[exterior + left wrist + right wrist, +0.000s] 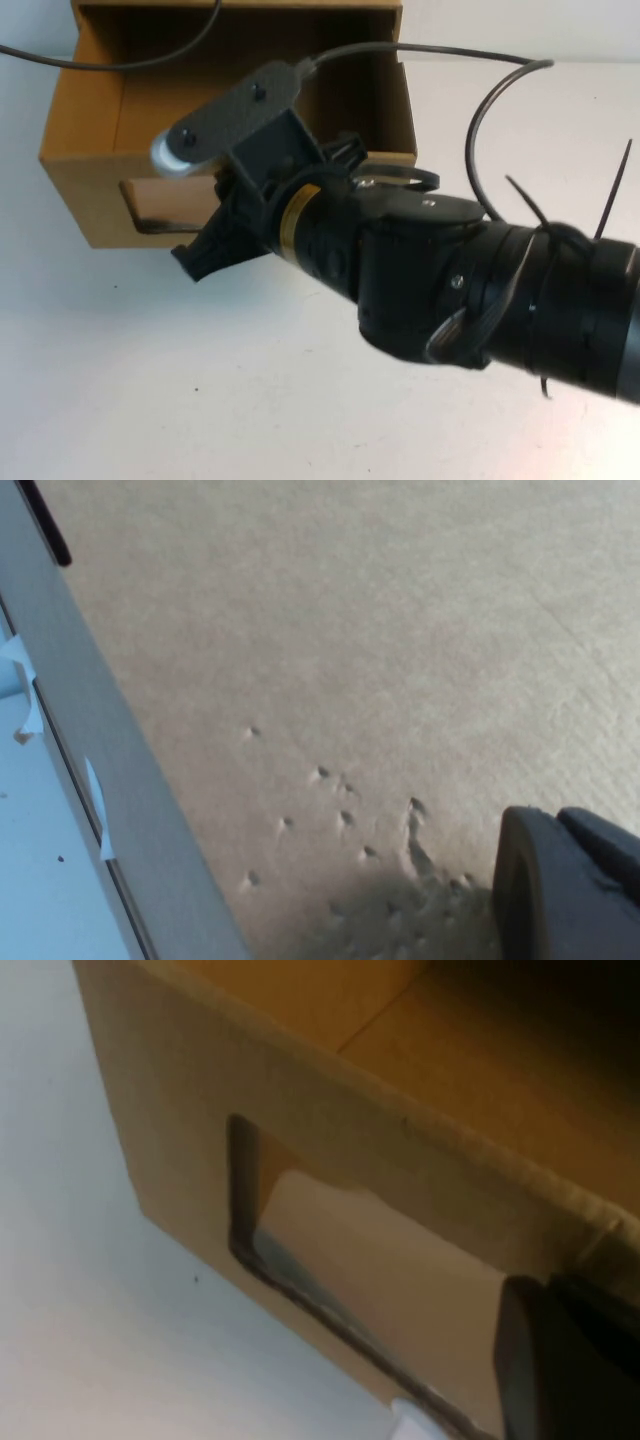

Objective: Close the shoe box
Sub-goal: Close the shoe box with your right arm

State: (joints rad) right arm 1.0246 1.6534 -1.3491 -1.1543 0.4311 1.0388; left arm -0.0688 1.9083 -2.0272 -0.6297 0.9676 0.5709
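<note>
We are looking at the brown cardboard drawer-style shoe box (100,190) at about 11 o'clock on the white desk (200,380), its windowed front facing us. Our right gripper (205,255) is hovering at this front; the box is lying straight ahead of it, toward 12 o'clock, so we judge a push inward. We cannot tell its opening. Our left gripper (570,880) is waiting near plain cardboard, its opening unclear.

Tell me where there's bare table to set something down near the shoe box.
Bare table lies in front of the shoe box, left of the right gripper. The box front is crowded by that arm. The left gripper hovers over plain cardboard elsewhere.
</note>
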